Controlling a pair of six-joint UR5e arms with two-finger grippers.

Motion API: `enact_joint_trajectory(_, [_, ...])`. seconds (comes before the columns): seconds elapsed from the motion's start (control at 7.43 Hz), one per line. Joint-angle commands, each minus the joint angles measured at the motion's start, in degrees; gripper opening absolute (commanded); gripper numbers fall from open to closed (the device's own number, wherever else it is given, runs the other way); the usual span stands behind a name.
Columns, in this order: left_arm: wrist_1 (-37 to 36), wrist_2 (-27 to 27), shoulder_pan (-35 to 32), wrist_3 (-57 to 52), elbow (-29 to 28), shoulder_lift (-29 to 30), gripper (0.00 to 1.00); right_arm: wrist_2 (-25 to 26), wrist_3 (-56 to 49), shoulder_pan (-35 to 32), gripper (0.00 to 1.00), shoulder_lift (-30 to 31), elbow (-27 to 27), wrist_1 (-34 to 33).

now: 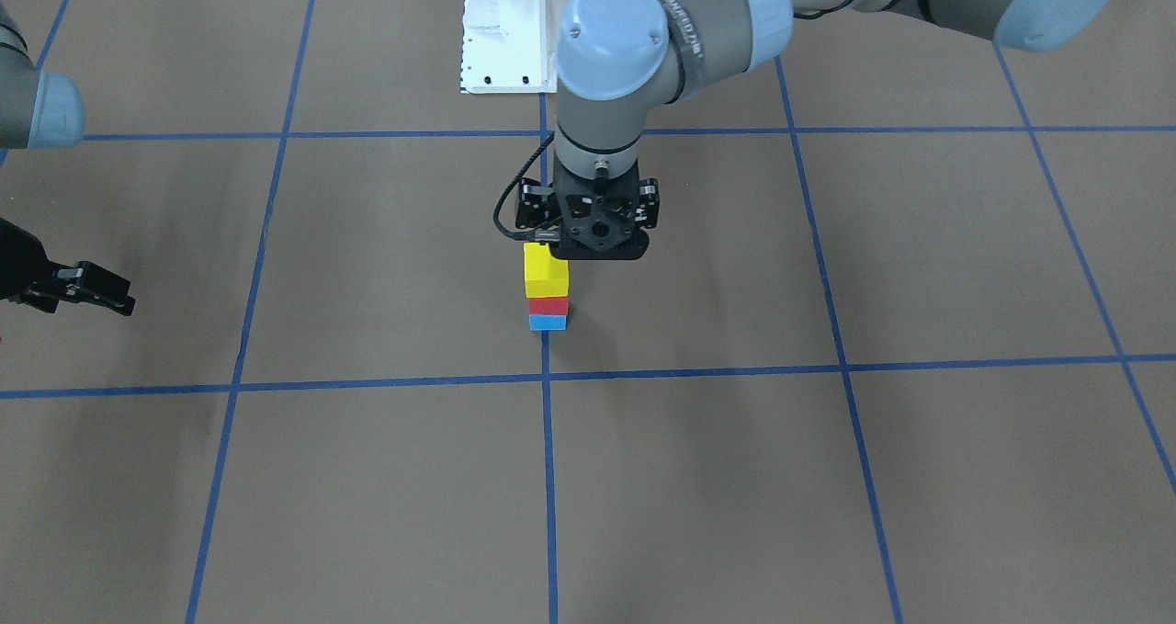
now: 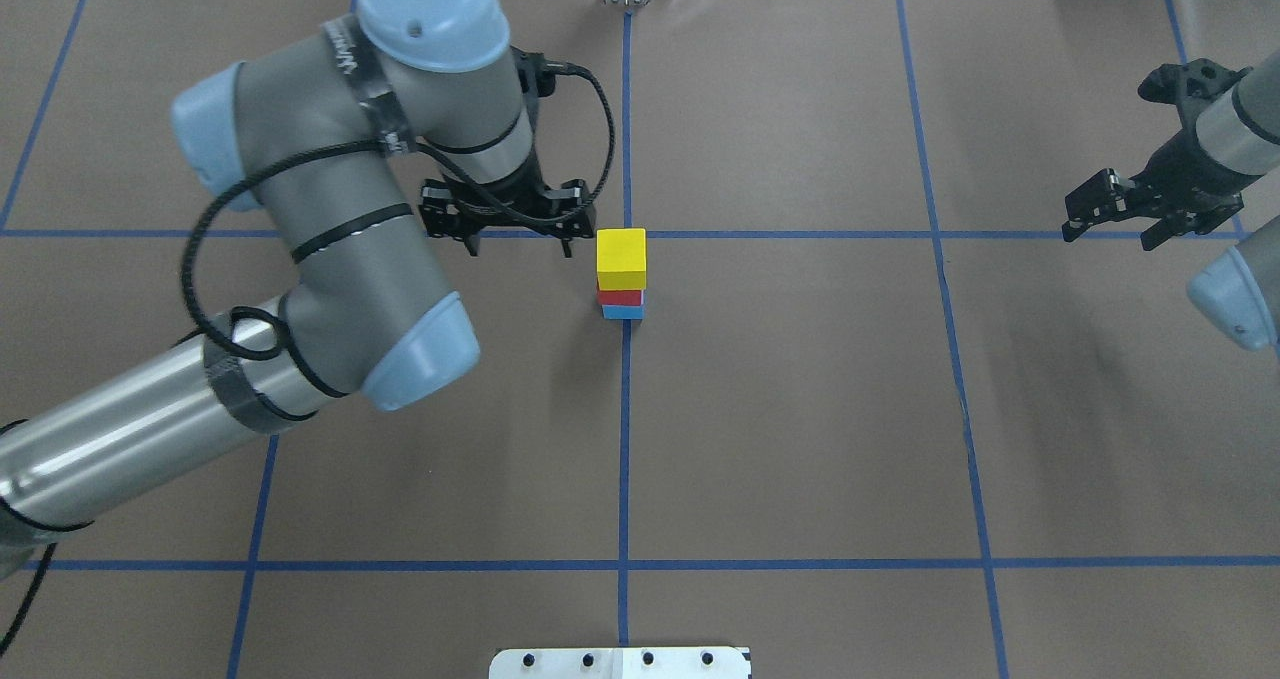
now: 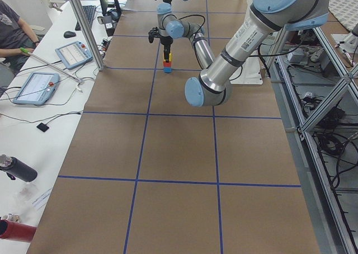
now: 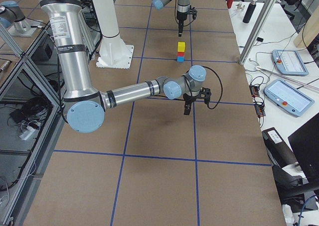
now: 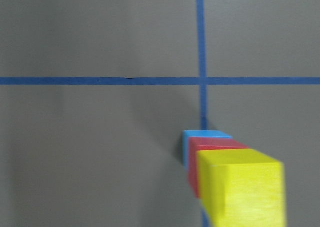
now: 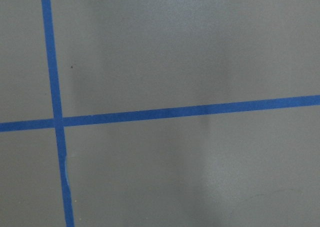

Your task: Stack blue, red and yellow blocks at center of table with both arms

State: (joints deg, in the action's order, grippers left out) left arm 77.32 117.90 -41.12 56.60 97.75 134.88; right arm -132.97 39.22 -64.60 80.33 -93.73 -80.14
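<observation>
Yellow block (image 5: 242,189) nearest the left wrist lens, topping red block (image 5: 220,145) and blue block (image 5: 207,135) in one upright stack. Stands on the table (image 2: 800,409) at its centre, on a tape line (image 2: 625,439) just beside a crossing (image 2: 626,233). Left gripper (image 2: 519,249) just beside the stack and higher than its top, touching nothing, jaws spread and empty. Right gripper (image 2: 1112,231) well apart toward the table's right end, jaws likewise parted, holding nothing.
</observation>
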Motion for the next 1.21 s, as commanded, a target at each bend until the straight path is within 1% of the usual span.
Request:
enact_joint_trajectory(0.0, [-2.4, 0.1, -7.9, -15.9, 10.8, -13.6, 0.99, -2.5, -5.8, -5.2, 0.99, 0.8, 1.0, -0.4])
enact_joint_trajectory(0.13, [-2.1, 0.4, -12.4, -24.1, 12.8, -19.4, 0.99, -5.2, -8.1, -8.4, 0.99, 3.4, 0.6, 0.0])
enact_joint_trajectory(0.27, [-1.8, 4.1, -19.2, -33.2, 12.3, -24.3, 0.99, -7.5, -11.3, -11.6, 0.99, 5.6, 0.2, 0.0])
enact_joint_trajectory(0.4, [-0.3, 7.8, -26.0, -40.4, 10.0, -30.1, 0.99, -7.7, -13.9, -13.3, 0.99, 7.4, -0.1, 0.1])
enact_joint_trajectory(0.54, [3.2, 11.5, -32.0, -45.4, 5.1, -33.2, 0.99, -7.6, -15.3, -13.5, 0.99, 7.9, 0.1, 0.1])
enact_joint_trajectory(0.67, [6.2, 15.0, -35.6, -46.3, 0.7, -34.8, 0.99, -7.6, -15.3, -13.5, 0.99, 8.4, 0.1, 0.1])
enact_joint_trajectory(0.81, [9.7, 15.7, -38.6, -48.8, -2.4, -36.9, 0.99, -7.6, -15.4, -14.1, 0.99, 8.7, -0.1, 0.1])
enact_joint_trajectory(1.08, [13.3, 15.7, -42.9, -49.7, -2.6, -41.7, 0.99, -7.4, -15.4, -14.7, 0.99, 8.9, -0.5, 0.1])
